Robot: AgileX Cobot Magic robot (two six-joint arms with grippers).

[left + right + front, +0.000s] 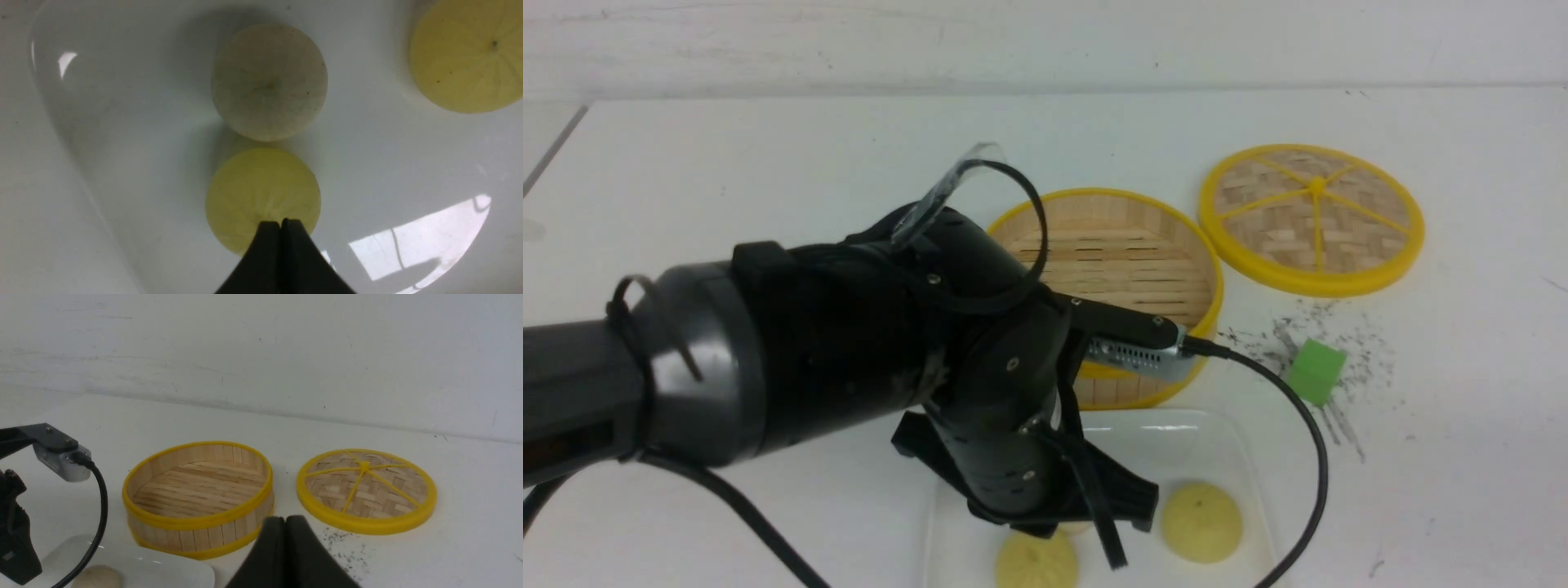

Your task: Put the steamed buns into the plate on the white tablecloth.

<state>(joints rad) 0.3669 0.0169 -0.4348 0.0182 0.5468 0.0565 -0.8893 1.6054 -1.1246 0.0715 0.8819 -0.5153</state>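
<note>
Hovering at the front view's lower middle with the black left claw (280, 223) pressed together on nothing, seemingly finishing, all three small dome-shaped steamed buns (269, 81) lying in the glossy white rectangular plate (143, 122) on the plain white tablecloth (768, 163), black right claw (286, 519) likewise pressed together, idling.

Light: was bright, even | Glare: pale patch shone on the plate (416, 241) | Shadow: soft, lay beside the off-white bun (269, 81) | Focus: views were soft

L arm (792, 351) reaching fwd & down, L jaws tight together; R jaws likewise.
</note>
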